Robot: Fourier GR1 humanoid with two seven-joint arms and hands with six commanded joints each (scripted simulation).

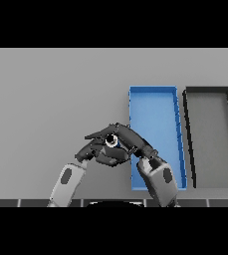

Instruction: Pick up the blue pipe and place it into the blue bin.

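The blue pipe [116, 143] is grasped by the right hand [128, 141], with the left hand [99, 152] clenched beside it; carrying right over the blue bin [155, 104] is called for.

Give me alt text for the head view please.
Both hands, left hand and right hand, meet over the grey table just left of the blue bin, closed around a small object that is mostly hidden. A dark bin sits to the right.

Blue bin [155, 107] lay open-topped with bare floor, its raised left wall beside both hands, black bin [211, 134] flanked its right, surface [51, 99] leftward unobstructed.
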